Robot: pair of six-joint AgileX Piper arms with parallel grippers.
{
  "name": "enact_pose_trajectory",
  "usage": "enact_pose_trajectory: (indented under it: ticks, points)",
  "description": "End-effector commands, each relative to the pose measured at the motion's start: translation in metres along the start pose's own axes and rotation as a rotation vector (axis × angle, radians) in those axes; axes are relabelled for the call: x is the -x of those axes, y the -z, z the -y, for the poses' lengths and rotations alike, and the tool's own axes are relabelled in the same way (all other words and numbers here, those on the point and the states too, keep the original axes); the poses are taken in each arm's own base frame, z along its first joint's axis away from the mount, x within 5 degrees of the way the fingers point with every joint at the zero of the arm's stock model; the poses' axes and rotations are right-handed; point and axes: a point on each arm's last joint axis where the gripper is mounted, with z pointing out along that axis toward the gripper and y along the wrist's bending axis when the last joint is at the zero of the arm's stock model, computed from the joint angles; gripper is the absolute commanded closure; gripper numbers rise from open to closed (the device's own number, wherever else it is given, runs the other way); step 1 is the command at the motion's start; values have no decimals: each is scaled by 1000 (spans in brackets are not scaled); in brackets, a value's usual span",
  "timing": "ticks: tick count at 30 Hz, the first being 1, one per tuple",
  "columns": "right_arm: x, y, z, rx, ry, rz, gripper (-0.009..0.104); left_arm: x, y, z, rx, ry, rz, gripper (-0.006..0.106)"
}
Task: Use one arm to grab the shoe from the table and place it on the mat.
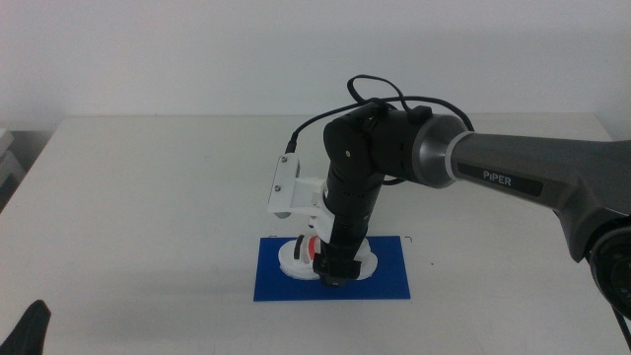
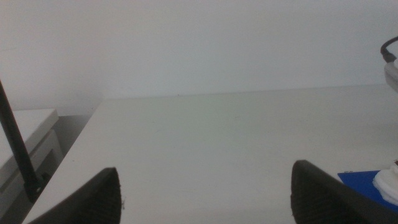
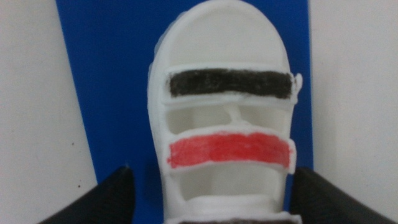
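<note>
The white shoe (image 1: 294,258) with red and black strap stripes lies on the blue mat (image 1: 276,281) on the table (image 1: 148,197). The arm marked "PIPER" (image 1: 513,177) reaches in from the right, and my right gripper (image 1: 331,274) points down over the shoe. In the right wrist view the shoe (image 3: 227,81) rests on the mat (image 3: 106,81) between the spread jaws of the gripper (image 3: 227,199), with blue showing between one jaw and the shoe. My left gripper (image 2: 205,193) is open and empty, waiting at the table's near left corner (image 1: 30,330).
The left wrist view shows the mat's corner (image 2: 357,180) and the shoe's edge (image 2: 388,183) far off to one side. A white unit (image 2: 25,143) stands beyond the table's left edge. A pale wall runs behind the table.
</note>
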Motion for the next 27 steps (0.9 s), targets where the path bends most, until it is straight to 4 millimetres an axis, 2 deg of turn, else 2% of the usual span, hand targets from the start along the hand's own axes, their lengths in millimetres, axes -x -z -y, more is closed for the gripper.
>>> enact_pose_trajectory:
  ticks: [1, 4, 8, 10, 14, 20, 23, 27]
  points:
    - [6, 36, 7, -77, 11, 81, 19, 6, 1, 0, 1, 14, 89, 7]
    - [6, 52, 10, -106, -34, 128, 9, 6, 1, 0, 1, 14, 89, 7]
    - [-4, 88, 13, -165, -163, 208, 7, 6, 1, 0, 1, 14, 89, 7]
    - [-19, 113, 13, -217, -264, 275, 8, 6, 1, 0, 1, 14, 89, 7]
    - [-67, 160, 1, -335, -449, 409, 10, 6, 1, 0, 1, 14, 89, 7]
    - [-148, 224, -39, -498, -743, 592, 14, 6, 1, 0, 1, 14, 89, 7]
    - [-183, 242, -64, -586, -856, 692, 17, 6, 1, 0, 1, 14, 89, 7]
    - [-221, 259, -113, -742, -899, 859, 20, 6, 1, 0, 1, 14, 89, 7]
